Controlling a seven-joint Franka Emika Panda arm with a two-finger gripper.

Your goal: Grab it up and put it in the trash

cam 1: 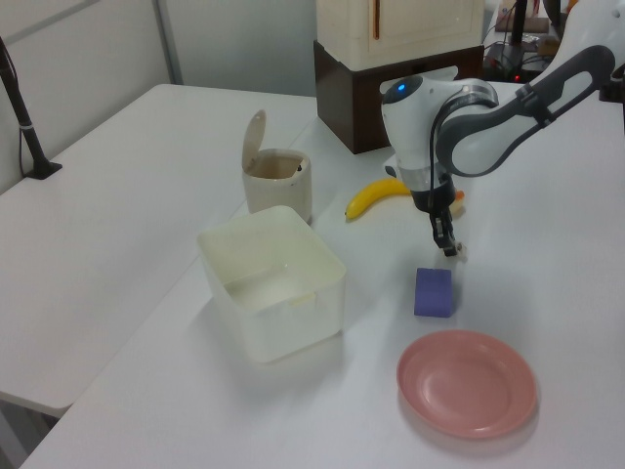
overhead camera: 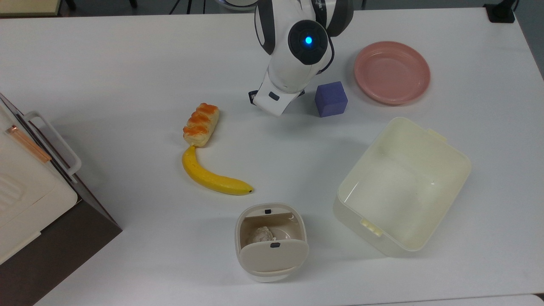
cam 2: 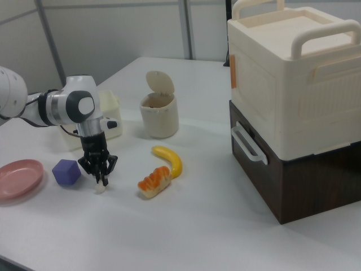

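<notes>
Right now the gripper (cam 2: 103, 179) is down at desk (overhead camera: 127, 63) level, pointing straight down onto the tiny wad (cam 2: 100, 188). The wad sits on the desk right under the tips, w/ the purple cube (cam 2: 66, 172) near it on the right view's left. The fingers are closing on it. From the left view the gripper (cam 1: 449, 248) and wad (cam 1: 459, 252) are just past the cube (cam 1: 434, 291), toward the banana (cam 1: 379, 195). From the top view the arm's wrist covers that spot, beside the cube (overhead camera: 330, 98).

Bin (overhead camera: 272, 274) stands well apart from the wad, near the top view's bottom edge, flap up, w/ a bigger wad (overhead camera: 261, 234) inside. Tub (overhead camera: 357, 223) is on the top view's right of it, pink plate (overhead camera: 392, 72) beyond the cube, bread (overhead camera: 201, 124) touching the banana's (overhead camera: 212, 178) tip.
</notes>
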